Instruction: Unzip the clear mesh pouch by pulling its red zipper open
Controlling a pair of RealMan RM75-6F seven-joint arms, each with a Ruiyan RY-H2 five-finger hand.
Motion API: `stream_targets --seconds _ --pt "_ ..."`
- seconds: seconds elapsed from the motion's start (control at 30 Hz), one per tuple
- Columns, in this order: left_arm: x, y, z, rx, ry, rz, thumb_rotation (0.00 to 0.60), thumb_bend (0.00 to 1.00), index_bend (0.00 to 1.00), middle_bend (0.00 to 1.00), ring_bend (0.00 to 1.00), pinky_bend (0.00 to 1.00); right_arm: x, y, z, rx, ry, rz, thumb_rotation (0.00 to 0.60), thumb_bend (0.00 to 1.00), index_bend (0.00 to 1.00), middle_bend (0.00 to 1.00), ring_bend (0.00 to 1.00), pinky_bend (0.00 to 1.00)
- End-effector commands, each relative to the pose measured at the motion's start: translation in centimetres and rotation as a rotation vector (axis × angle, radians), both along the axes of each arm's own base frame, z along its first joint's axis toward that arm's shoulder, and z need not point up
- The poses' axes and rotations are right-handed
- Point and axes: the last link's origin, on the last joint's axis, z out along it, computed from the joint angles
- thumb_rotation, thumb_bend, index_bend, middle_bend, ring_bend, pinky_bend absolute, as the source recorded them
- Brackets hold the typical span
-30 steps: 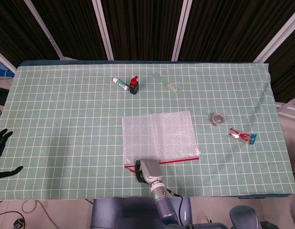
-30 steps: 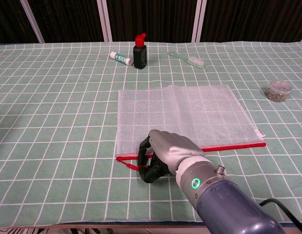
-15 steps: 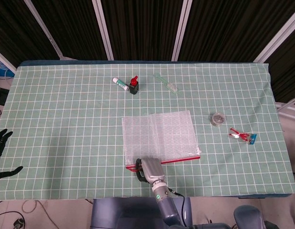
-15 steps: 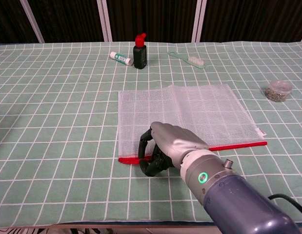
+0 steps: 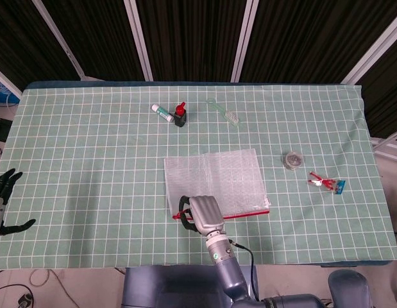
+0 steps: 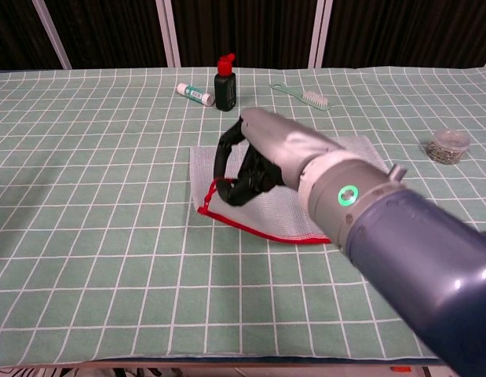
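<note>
Progress: by my reading the unzipping has hardly begun; the red zipper (image 6: 258, 229) shows as one unbroken red line along the pouch's near edge, with no gap in the mouth that I can make out.
Left to do: the slider has to travel the length of that edge toward the far right end, while the pouch stays put.
Right hand (image 6: 254, 161): grey five-finger hand, fingers curled and pinching the red zipper pull at the pouch's near left corner.
Clear mesh pouch (image 5: 217, 176): flat rectangular bag on the green checked cloth; it lies under and beyond the right hand, most of it stretching off to that hand's right. In the chest view its near left corner is lifted off the cloth by the grip.
Risk: the whole pouch may drag along instead of opening, as nothing pins it.
Left hand (image 5: 2, 192): well apart at the table's left edge, fingers spread, holding nothing.
</note>
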Motion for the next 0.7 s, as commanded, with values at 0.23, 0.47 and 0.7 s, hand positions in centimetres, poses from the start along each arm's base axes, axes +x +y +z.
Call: stream_targets --seconds 0.23,0.47,0.7 --pt "7.3 5.5 -0.9 -0.085 0.007 -0.169 0.6 0.1 0.04 0.0 0.0 0.0 3.0 -1.9 4.6 -0.07 -0.024 0.04 0.6 0.6 0.66 1.0 1.0 1.0" --pt "13.7 10.4 -2.2 -0.146 0.01 -0.314 0.6 0.2 0.15 0.0 0.0 0.0 4.3 -2.3 5.7 -0.072 -0.027 0.051 0.6 0.6 0.67 1.0 1.0 1.0" --pt "18.9 13.3 -4.9 -0.21 -0.067 -0.368 0.6 0.23 0.23 0.0 0.0 0.0 4.9 -2.9 6.5 -0.079 -0.029 0.043 0.6 0.6 0.67 1.0 1.0 1.0"
